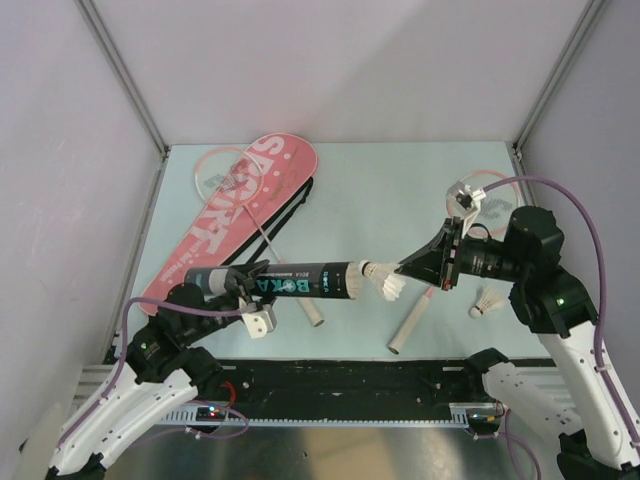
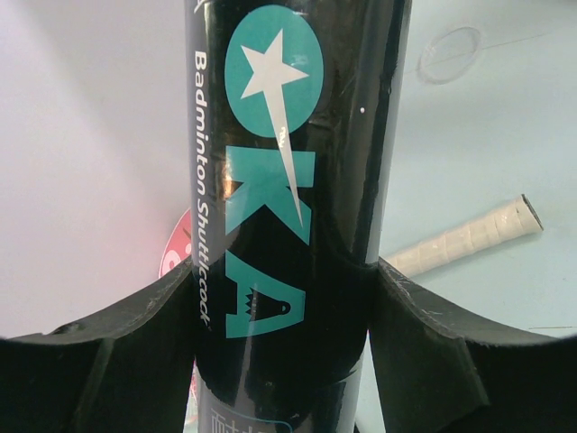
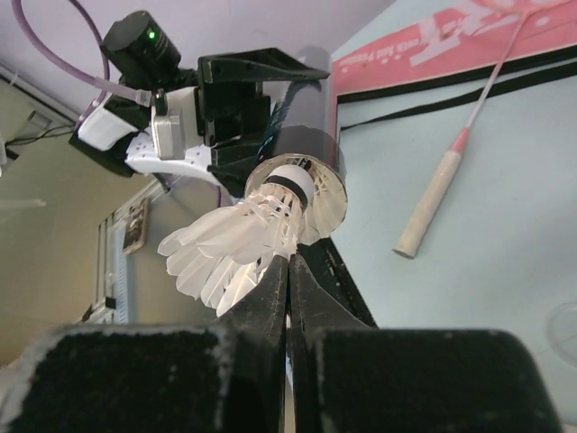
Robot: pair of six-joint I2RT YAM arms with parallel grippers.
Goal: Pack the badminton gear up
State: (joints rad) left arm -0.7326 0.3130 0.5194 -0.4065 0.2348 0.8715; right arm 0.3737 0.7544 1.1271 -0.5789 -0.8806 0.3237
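Black tube, clamped level by the left tool near 7 o'clock on the counter, meets the shuttlecock pinched in the closed right tool; insertion appears in hand, so next push cork-first toward 9 o'clock.

The tube is glossy black plastic or card, smooth, with light streaking along it. The left end effector has matt black pads, faintly scuffed. The shuttlecock is white feather; the racket handle wears white wrapped tape. The bench is matt pale blue.
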